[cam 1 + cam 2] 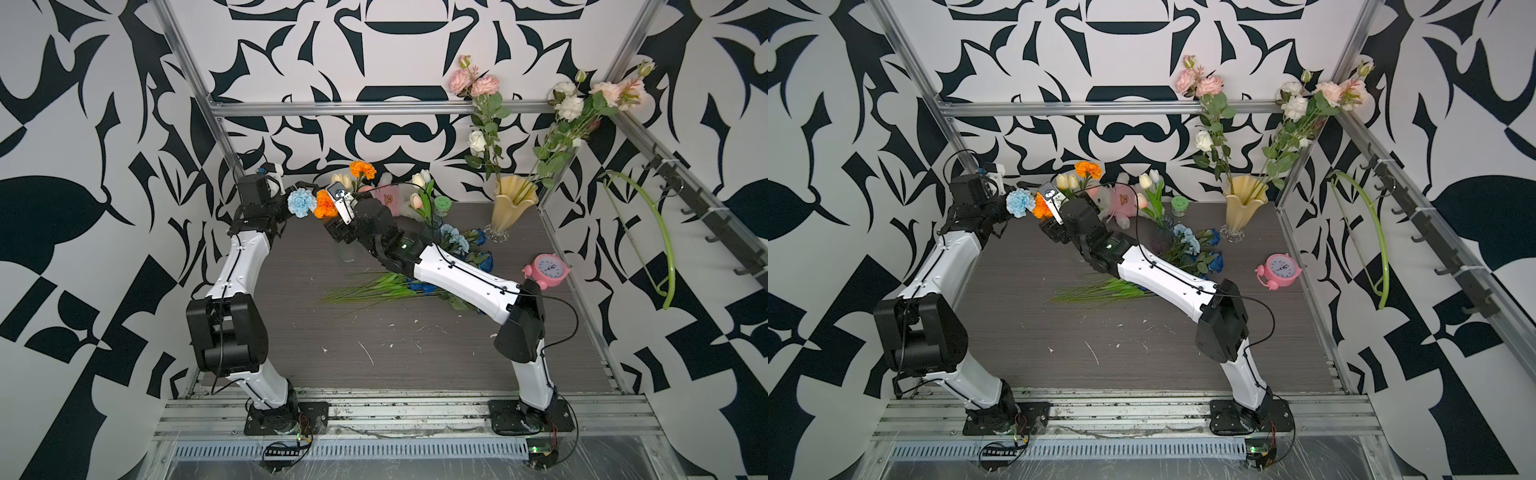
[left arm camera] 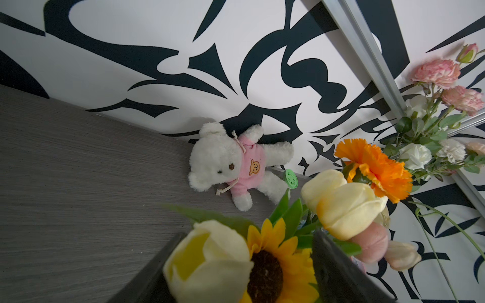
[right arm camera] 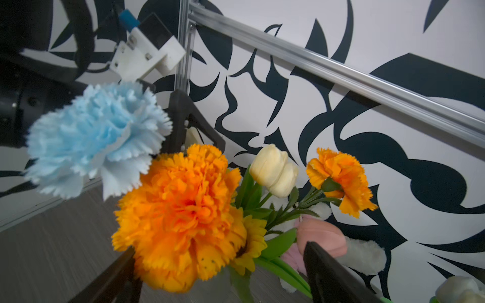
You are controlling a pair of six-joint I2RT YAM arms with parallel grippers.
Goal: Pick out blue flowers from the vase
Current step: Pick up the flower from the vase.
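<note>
Right gripper (image 3: 220, 249) fingers, closest to the lens, stood apart on either side of an orange marigold (image 3: 181, 210), holding nothing. Just beyond them, the pale-blue carnation (image 3: 97, 136) stood in the bunch in the vase (image 1: 345, 252), just beside the marigold and between both grippers. Left gripper (image 2: 248, 236) was likewise spread, around a sunflower (image 2: 265, 272), probably to steady the bunch so the stem could be pulled clean.

The right arm's white forearm (image 1: 457, 274) covered part of the deep-blue roses (image 1: 486, 262) lying on the grey wood-grain bench (image 1: 374, 332), while its black wrist (image 1: 374, 220) hid the mouth of the clear glass vase (image 1: 345, 254).
</note>
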